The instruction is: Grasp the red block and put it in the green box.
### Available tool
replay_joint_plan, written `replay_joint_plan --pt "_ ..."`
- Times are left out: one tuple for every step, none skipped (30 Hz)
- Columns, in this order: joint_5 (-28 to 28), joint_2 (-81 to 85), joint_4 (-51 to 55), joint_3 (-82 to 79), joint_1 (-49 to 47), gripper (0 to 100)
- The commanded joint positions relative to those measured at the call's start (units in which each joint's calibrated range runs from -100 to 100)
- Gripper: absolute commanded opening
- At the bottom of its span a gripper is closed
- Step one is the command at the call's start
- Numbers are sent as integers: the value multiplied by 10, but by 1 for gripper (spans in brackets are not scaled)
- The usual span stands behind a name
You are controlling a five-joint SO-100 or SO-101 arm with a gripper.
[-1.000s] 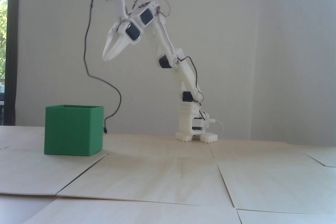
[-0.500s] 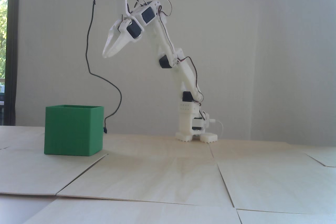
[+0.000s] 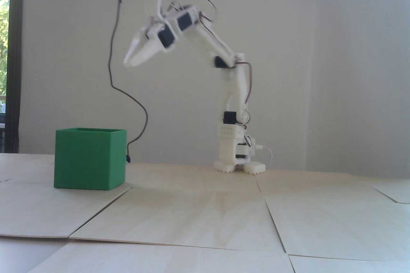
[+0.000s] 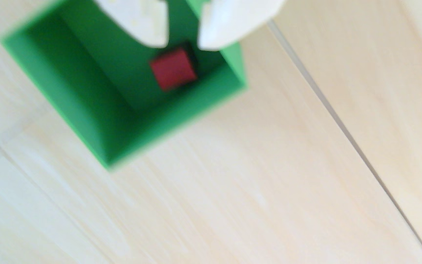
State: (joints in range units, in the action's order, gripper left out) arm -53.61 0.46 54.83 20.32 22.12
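Your red block (image 4: 173, 69) is already sitting on the floor of the green box (image 4: 83, 83), tucked toward the corner at about 3 o'clock of the opening in the wrist view; the side-on fixed view can't show it, since the box (image 3: 88, 159) walls hide the inside. The claw (image 4: 182, 47) is empty, its tips a little apart with a gap you can see the box through. What's changed over the last second: the upper arm has straightened up and the gripper (image 3: 128, 61) has lifted slightly, hanging high at roughly 1 o'clock from the box. I'd say the drop is done, you're just retreating now.
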Motion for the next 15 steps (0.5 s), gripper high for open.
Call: replay_joint_plan --pt "-1 272 -204 -403 -56 3" --pt "-1 316 -227 -466 -72 3" --pt "0 365 -245 -533 -91 3" --pt "8 407 -258 -593 -110 2" --pt "16 445 -266 -640 -126 2" --pt "22 470 -267 -670 -136 2" --pt "29 514 -267 -721 -154 2" --pt "33 545 -266 -757 -166 2" --pt "38 598 -266 -823 -182 2" --pt "38 625 -266 -860 -189 2" --pt "38 649 -266 -893 -192 2" --pt "38 675 -266 -930 -196 2" --pt "38 699 -266 -963 -199 2" --pt "38 725 -266 -1000 -200 2" --pt "38 744 -266 -1027 -200 2"
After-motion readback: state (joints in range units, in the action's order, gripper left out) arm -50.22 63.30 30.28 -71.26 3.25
